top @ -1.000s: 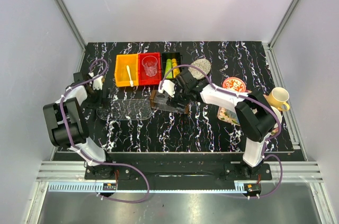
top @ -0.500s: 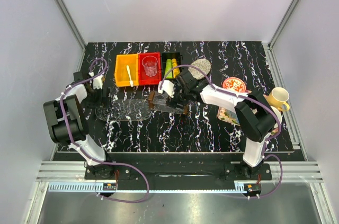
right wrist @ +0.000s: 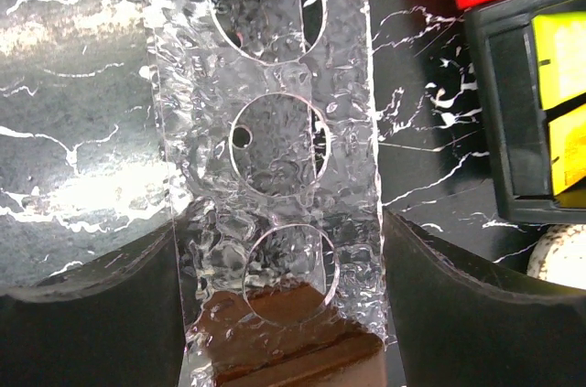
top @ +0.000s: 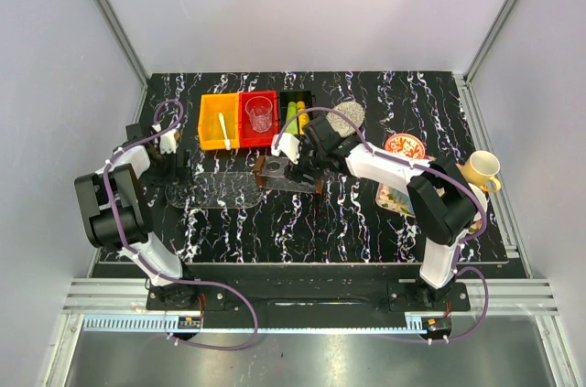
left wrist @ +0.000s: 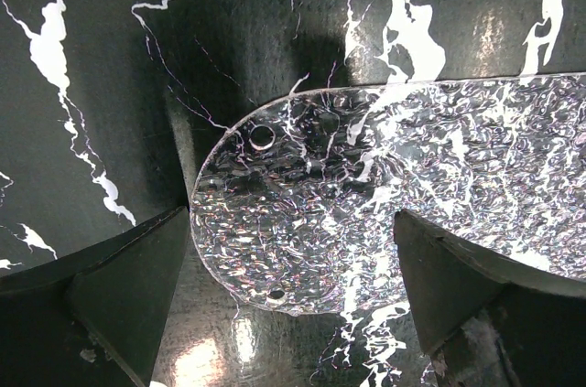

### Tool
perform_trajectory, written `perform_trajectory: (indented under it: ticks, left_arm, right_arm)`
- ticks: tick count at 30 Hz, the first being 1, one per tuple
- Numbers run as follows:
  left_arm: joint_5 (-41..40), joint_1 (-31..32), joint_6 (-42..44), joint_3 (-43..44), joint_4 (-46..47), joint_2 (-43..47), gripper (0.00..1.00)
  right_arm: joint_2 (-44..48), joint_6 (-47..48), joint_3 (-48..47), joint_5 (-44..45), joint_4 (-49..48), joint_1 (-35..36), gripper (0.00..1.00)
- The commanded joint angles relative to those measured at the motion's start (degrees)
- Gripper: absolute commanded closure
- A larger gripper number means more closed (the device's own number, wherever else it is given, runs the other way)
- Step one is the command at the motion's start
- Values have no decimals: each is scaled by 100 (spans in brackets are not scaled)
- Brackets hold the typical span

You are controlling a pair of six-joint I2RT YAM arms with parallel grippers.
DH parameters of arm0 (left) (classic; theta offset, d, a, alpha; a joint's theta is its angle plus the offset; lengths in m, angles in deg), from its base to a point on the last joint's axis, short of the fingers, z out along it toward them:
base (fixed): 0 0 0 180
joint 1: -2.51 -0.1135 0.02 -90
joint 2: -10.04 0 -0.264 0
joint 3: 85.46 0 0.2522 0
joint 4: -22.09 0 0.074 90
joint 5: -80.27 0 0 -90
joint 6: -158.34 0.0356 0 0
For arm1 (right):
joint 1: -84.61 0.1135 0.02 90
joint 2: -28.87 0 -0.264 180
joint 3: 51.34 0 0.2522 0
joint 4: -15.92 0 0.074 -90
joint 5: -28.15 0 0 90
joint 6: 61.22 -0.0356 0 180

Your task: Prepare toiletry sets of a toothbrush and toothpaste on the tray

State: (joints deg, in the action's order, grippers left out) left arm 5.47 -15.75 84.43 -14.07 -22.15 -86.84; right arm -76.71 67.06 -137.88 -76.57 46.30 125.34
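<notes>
The left pincer (left wrist: 288,254) hangs apart over the clear tray (left wrist: 366,195); the right pincer (right wrist: 279,259) clamps a holed clear rack (right wrist: 352,85). Behind, the toothbrush (top: 223,132) lies in the orange bin (top: 207,123) and the toothpaste (top: 295,116) in the black bin (top: 285,96). Setup, I judge; next, seat the rack.

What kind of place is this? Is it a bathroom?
Likely a robot lab, not a bathroom. A left arm and a right arm are bolted by a black marbled table, plain walls on metal rails box it in, and bins sit in a row.

no legible text, labels, numbers or signs anywhere
</notes>
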Motion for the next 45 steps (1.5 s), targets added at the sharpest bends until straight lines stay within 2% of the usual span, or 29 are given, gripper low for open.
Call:
perform_trajectory:
  ticks: [1,10,22,32,45]
  left_arm:
    - [299,7,-133,65,42,-59,3]
    - [378,77,-230,108,60,-129,3]
    - [308,367,-300,232,60,-235,3]
    - [361,455,-397,276,68,-235,3]
    - [510,508,-564,249,112,-182,3]
  right_arm:
    - [310,-181,-422,-198,-388,58,100]
    - [301,-14,-413,-312,-405,128,100]
    - [20,215,-299,-145,-607,585,100]
    - [-481,22,-395,619,-1310,963,100]
    - [-894,83,-571,1050,-1495,1332,100]
